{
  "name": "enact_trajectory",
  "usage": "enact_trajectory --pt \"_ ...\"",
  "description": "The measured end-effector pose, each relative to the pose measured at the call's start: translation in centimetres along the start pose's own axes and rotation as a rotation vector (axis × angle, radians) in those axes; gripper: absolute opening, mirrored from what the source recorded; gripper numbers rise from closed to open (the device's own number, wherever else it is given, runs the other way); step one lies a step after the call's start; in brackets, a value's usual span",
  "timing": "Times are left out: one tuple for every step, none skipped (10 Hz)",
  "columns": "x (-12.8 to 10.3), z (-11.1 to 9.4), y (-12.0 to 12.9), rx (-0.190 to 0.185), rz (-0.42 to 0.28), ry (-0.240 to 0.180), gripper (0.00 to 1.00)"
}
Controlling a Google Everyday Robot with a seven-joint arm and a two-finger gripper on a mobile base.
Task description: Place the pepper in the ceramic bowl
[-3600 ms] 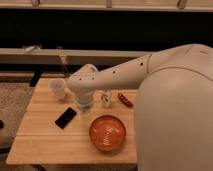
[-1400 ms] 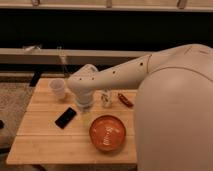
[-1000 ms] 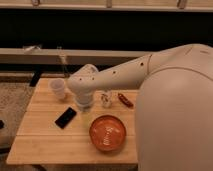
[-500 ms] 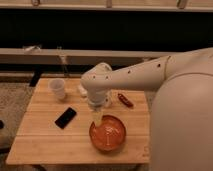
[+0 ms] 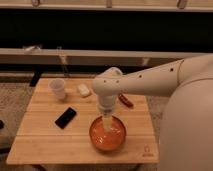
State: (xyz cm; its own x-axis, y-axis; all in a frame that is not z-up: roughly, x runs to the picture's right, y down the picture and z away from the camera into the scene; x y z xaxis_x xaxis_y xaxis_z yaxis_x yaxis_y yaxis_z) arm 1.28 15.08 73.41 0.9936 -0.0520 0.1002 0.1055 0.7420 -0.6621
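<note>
The ceramic bowl (image 5: 106,135) is wide, orange-brown and glossy, near the front edge of the wooden table (image 5: 40,135). The pepper (image 5: 126,101) is small, slim and dark red, lying on the table behind and right of the bowl, partly hidden by my arm. My gripper (image 5: 107,121) hangs from the white arm and points down over the bowl's inside, well apart from the pepper. Nothing shows in it.
A translucent white cup (image 5: 57,88) stands at the back left of the table. A small white bottle (image 5: 83,90) lies beside it. A black phone (image 5: 65,117) lies left of the bowl. My large white arm body (image 5: 190,125) fills the right side.
My arm has swung right and forward, from above the small white bottle to above the bowl. The pepper, bowl, cup and phone have not moved.
</note>
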Motion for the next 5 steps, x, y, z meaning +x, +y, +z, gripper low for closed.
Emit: enact_trajectory --pt "1.5 0.9 -0.6 -0.008 0.031 0.013 0.80" --pt "2.6 1.8 -1.0 -0.015 0.052 0.022 0.80" --pt "3.7 2.9 -1.4 -0.019 0.078 0.030 0.80" --pt "4.9 3.9 -1.9 -0.021 0.107 0.035 0.80" --pt "5.9 4.5 -2.4 -0.023 0.133 0.039 0.80"
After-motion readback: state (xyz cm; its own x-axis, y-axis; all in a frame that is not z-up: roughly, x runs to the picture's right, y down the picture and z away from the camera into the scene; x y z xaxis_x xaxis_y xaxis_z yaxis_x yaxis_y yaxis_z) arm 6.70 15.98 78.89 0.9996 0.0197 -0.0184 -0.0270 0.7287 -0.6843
